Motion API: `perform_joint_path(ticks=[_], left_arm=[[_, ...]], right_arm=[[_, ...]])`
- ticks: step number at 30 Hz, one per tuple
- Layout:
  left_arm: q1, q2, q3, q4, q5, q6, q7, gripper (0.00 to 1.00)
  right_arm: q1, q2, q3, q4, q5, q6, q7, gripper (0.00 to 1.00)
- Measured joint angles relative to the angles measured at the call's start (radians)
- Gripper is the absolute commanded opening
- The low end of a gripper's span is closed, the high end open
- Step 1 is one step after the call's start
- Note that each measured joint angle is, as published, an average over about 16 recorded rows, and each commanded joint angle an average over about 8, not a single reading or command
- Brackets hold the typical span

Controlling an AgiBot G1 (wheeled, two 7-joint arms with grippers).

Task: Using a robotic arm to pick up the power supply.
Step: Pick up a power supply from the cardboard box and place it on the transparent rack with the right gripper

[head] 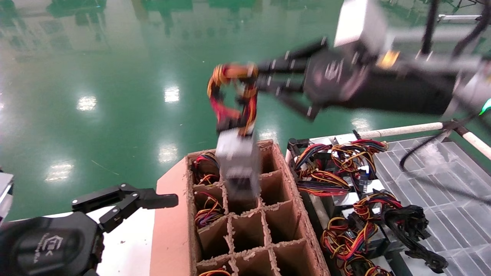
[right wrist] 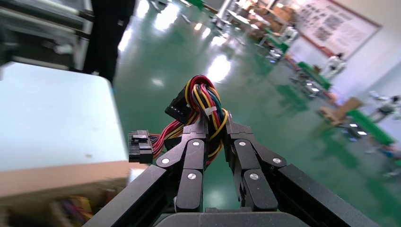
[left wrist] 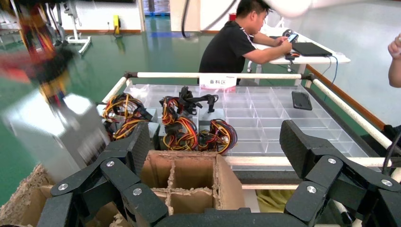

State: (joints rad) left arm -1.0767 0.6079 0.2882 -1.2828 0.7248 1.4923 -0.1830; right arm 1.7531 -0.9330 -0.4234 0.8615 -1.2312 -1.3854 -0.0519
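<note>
The power supply (head: 238,161), a grey metal box, hangs blurred over the back cells of a divided cardboard box (head: 295,199). Its red, yellow and black cable bundle (head: 230,92) loops up into my right gripper (head: 261,76), the black robotic arm reaching in from the right. In the right wrist view the gripper (right wrist: 215,125) is shut on the cable bundle (right wrist: 203,97), and a black connector (right wrist: 139,146) dangles beside it. In the left wrist view the power supply (left wrist: 52,132) shows as a blurred grey box. My left gripper (head: 126,199) stays low at the left, open and holding nothing (left wrist: 215,142).
Some cells of the cardboard box (left wrist: 227,182) hold other wired units (head: 205,214). Right of it lies a pile of more power supplies (head: 337,168) beside a clear compartment tray (head: 441,184) with white rails. A seated person (left wrist: 236,42) is behind the tray.
</note>
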Motion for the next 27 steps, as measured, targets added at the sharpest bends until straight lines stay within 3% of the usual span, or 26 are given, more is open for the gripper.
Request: perform_joint_path(ticks=[9, 18, 27], left_arm=[[0.0, 0.0, 0.001, 0.0, 0.0, 0.0, 0.0, 1.0], [0.0, 0.0, 0.001, 0.0, -0.001, -0.001, 0.001, 1.0], [0.0, -0.001, 0.002, 0.0, -0.001, -0.001, 0.001, 1.0]], right_arm=[[0.213, -0.008, -0.03, -0.281, -0.114, 0.022, -0.14, 0.0], [0.367, -0.014, -0.068, -0.537, -0.234, 0.147, -0.291, 0.0], [0.461, 0.006, -0.114, -0.678, -0.333, 0.254, -0.398, 0.0]])
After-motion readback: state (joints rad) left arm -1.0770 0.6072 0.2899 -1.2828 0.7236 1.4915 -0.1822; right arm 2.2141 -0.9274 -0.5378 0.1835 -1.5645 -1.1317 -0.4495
